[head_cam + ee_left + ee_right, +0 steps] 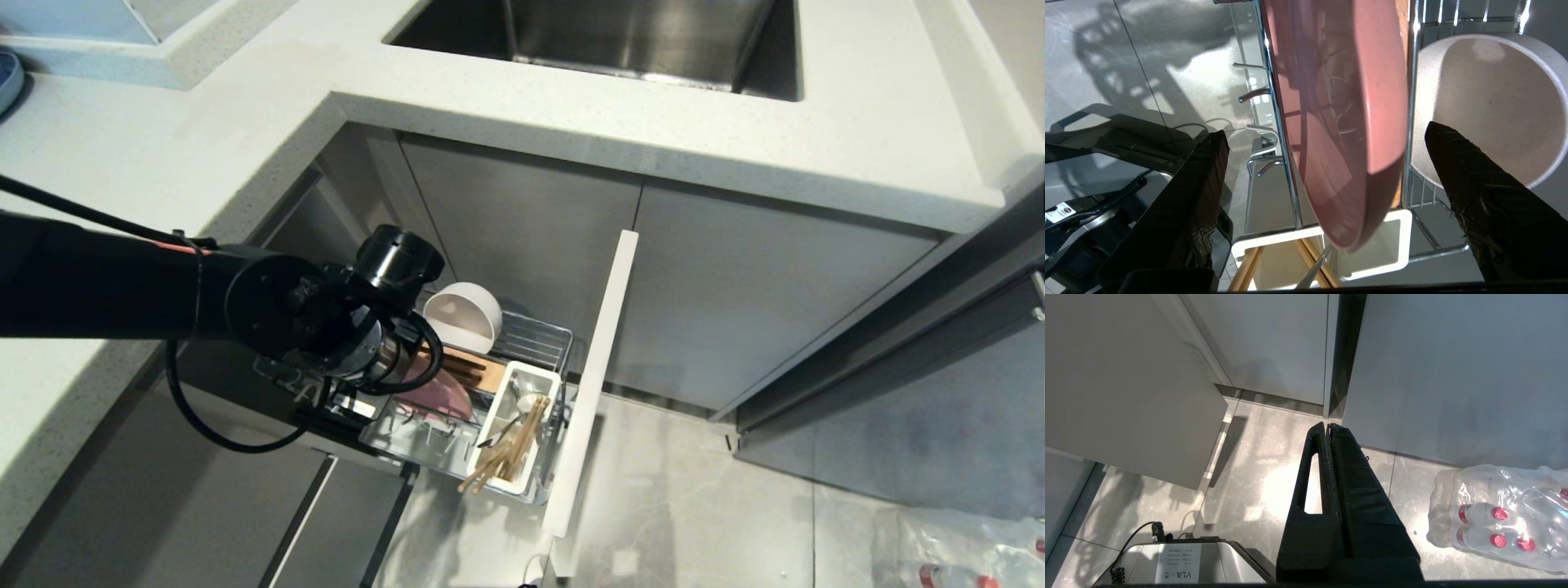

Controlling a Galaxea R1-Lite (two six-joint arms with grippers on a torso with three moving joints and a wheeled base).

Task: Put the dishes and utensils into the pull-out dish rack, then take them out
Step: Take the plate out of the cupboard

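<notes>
The pull-out dish rack (539, 328) is drawn out from under the counter, its pale front panel (592, 367) on the right. The pale-pink plate (1339, 122) stands on edge between the rack's wires. My left gripper (1326, 130) is open wide, one finger on each side of the plate and clear of it. The white bowl (1486, 106) lies on its side behind the plate. The white caddy (1404, 241) holds the chopsticks (1249, 265) and the spoon (1310, 273). My right gripper (1329, 425) hangs shut over the floor, holding nothing.
The left arm (245, 306) reaches in from the left over the white countertop (571, 106). A steel sink (620, 33) sits above. A brown wooden insert (482, 371) lies in the rack. A wrapped pack of bottles (1494, 514) lies on the floor at the right.
</notes>
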